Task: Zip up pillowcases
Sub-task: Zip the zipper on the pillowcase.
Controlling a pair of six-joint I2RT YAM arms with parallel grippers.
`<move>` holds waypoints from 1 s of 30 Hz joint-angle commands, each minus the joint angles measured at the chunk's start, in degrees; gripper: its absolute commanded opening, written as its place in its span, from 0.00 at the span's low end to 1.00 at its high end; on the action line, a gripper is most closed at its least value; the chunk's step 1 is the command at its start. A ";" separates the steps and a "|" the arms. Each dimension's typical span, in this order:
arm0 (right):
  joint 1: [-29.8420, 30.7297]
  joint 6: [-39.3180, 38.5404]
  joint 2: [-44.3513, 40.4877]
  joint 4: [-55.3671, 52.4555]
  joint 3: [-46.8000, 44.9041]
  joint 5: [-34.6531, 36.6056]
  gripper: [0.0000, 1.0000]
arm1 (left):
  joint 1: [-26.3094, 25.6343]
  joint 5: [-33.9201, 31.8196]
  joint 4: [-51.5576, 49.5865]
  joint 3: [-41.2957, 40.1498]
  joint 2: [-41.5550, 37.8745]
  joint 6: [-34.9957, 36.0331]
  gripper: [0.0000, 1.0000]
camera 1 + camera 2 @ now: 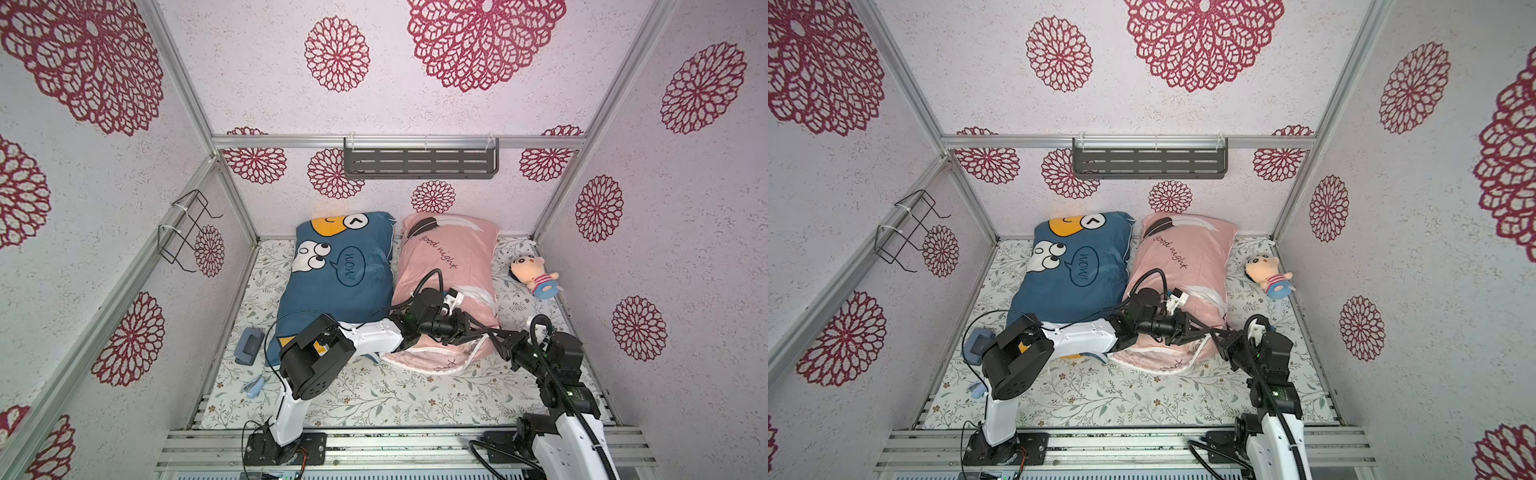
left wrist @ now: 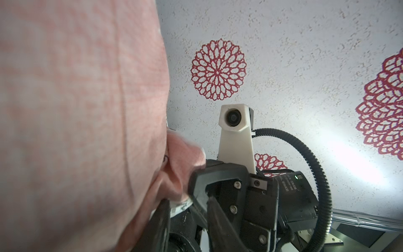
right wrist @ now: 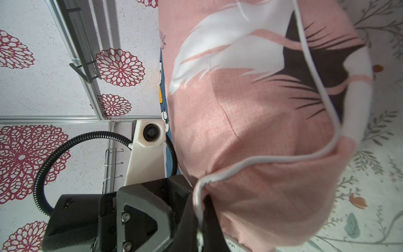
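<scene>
One table (image 1: 374,399), covered in leaf-print cloth, takes up the lower middle of my top views.

Two stuffed pillowcases lie on its far half with their long sides touching:
- The blue pillowcase (image 1: 332,291), with cartoon faces and a "WOW!" bubble, is on the left.
- The pink pillowcase (image 1: 446,257), with "good night" script, is on the right. Its white-piped near end is bunched.

Two arms:
- The left arm (image 1: 374,336) passes over the blue case's near end toward the pink one.
- The right arm (image 1: 569,436) enters from the near right corner.

One grey slotted shelf (image 1: 419,162) hangs on the back wall, and one black wire rack (image 1: 187,228) on the left wall.

One plush doll (image 1: 536,274) in a striped shirt lies right of the pink case and apart from it.

Right hand (image 3: 198,203): clenched on the pink case's piped edge at its near right corner.

Left hand (image 1: 478,330): faces the right hand, with its tips at that same corner. It is part open and does not grip the cloth yet.

Two small items sit by the table's left edge, a grey-blue gadget (image 1: 248,345) and a pale blue gadget (image 1: 254,386).
</scene>
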 commanded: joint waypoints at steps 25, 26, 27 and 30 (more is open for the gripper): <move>-0.54 -0.97 -0.54 -0.09 1.15 1.13 0.00 | -0.70 0.89 2.40 0.24 0.94 -1.17 0.24; -0.54 -0.99 -0.42 0.04 1.15 1.18 0.00 | -0.68 0.93 2.38 0.32 1.02 -1.22 0.24; -0.54 -0.90 -0.28 0.20 1.13 1.13 0.00 | -0.77 1.05 2.40 0.46 1.15 -1.17 0.23; -0.49 -0.47 -0.21 0.83 1.12 0.95 0.00 | -0.91 1.41 2.14 0.96 1.71 -1.21 0.23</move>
